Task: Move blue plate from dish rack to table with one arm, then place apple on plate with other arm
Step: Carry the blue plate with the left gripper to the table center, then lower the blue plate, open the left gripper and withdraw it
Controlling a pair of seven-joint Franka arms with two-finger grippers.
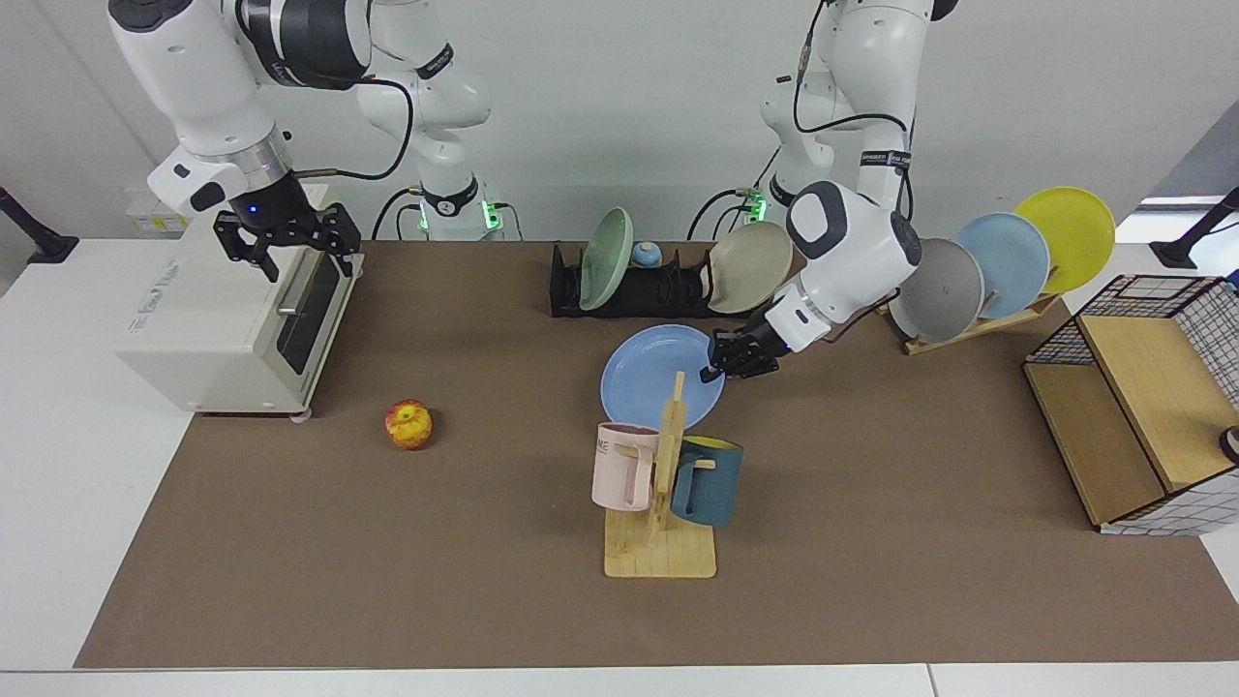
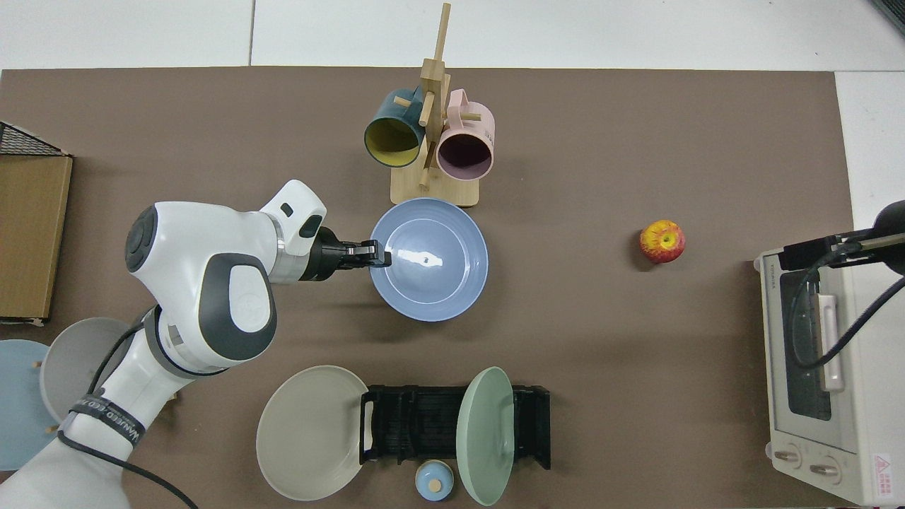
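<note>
Left gripper (image 1: 721, 365): clamped on round periwinkle-blue plate (image 1: 650, 383) rim, just beside wooden mug tree (image 1: 666, 474).
Right gripper (image 1: 287, 242): fingers spread, empty, waiting above white toaster oven (image 1: 223, 319).
Red-yellow apple (image 1: 408, 425): on brown mat (image 1: 387, 542).

Blue plate (image 1: 656, 386) beside mug tree (image 1: 668, 455); apple (image 1: 408, 425) well apart

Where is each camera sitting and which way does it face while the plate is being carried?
Facing view: across the table from both arm bases, looking at them; shows both arms, cut off at the top edge, the left hand shut on the blue plate, and the right hand open above the toaster oven, waiting.
Top view: overhead, looking straight down; the bases' side lies at its bottom edge; shows the left arm and left hand on the blue plate, with only a sliver of the right arm.
Shared: plate, apple, dish rack, mug tree.
</note>
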